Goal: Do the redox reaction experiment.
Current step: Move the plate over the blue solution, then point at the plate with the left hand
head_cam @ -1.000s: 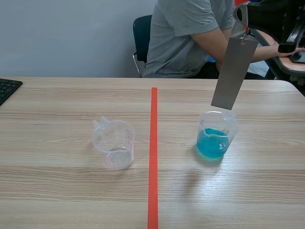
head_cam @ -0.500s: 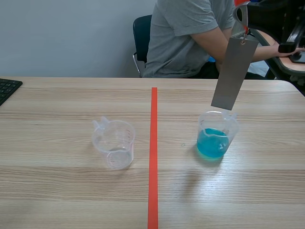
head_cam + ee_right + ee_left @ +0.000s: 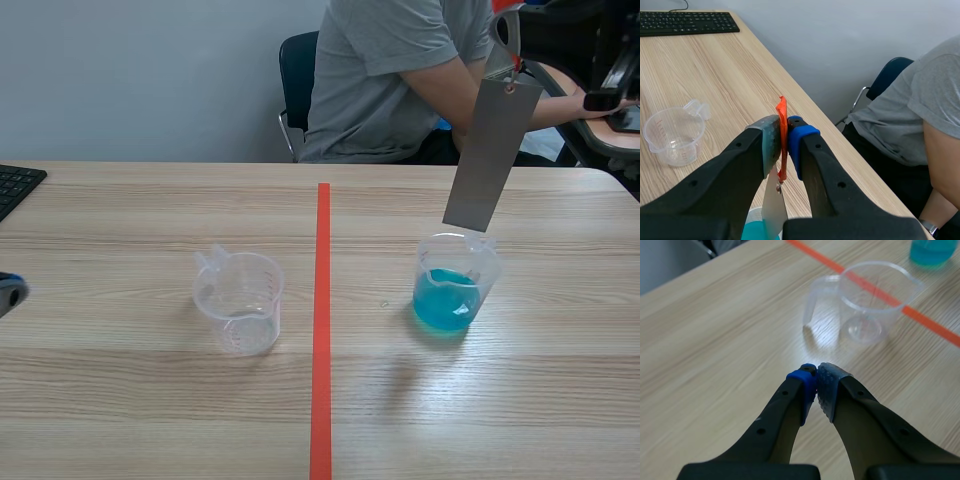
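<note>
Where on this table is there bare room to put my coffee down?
Bare wood runs along the near edge before both cups, and on the far side behind the empty cup. Crowded: the blue-liquid cup, where a metal strip hangs from the right hand. The left hand sits at the left edge.

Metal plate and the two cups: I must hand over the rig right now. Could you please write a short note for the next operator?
Grippers: the left gripper is shut on nothing, raised over the table, with the empty clear cup ahead of it. The right gripper is raised and shut on the orange tag, from which the grey metal plate hangs.
Things: the plate hangs over the cup of blue liquid, its lower edge about at the rim, not in the liquid.
Done: plate lifted and held over the blue liquid.
Left: probably lowering the plate into the liquid; the empty clear cup is not yet used.
</note>
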Controlling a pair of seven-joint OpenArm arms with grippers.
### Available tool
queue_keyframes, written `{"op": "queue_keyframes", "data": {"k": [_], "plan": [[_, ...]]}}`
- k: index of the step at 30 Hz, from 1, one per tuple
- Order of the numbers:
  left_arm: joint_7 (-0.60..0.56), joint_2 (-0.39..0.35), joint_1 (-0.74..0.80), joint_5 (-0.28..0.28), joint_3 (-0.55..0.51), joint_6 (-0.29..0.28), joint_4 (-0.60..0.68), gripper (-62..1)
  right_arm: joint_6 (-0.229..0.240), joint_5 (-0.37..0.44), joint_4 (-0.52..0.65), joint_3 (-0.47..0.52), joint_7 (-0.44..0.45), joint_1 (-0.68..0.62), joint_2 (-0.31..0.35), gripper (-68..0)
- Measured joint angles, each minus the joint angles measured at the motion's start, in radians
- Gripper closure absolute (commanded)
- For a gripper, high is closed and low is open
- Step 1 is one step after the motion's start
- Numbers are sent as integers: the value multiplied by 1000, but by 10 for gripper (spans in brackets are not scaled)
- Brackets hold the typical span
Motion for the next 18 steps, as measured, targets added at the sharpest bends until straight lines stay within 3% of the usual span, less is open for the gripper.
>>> {"op": "queue_keyframes", "data": {"k": [7, 15, 18], "plan": [[97, 57, -370, 1, 322, 0, -1, -44, 0, 0, 0, 0, -2, 0, 0, -15], [237, 218, -681, 43, 632, 2, -18, -44, 0, 0, 0, 0, -2, 0, 0, -15], [256, 290, -764, 50, 731, 41, -69, -44, 0, 0, 0, 0, -2, 0, 0, -15]]}}
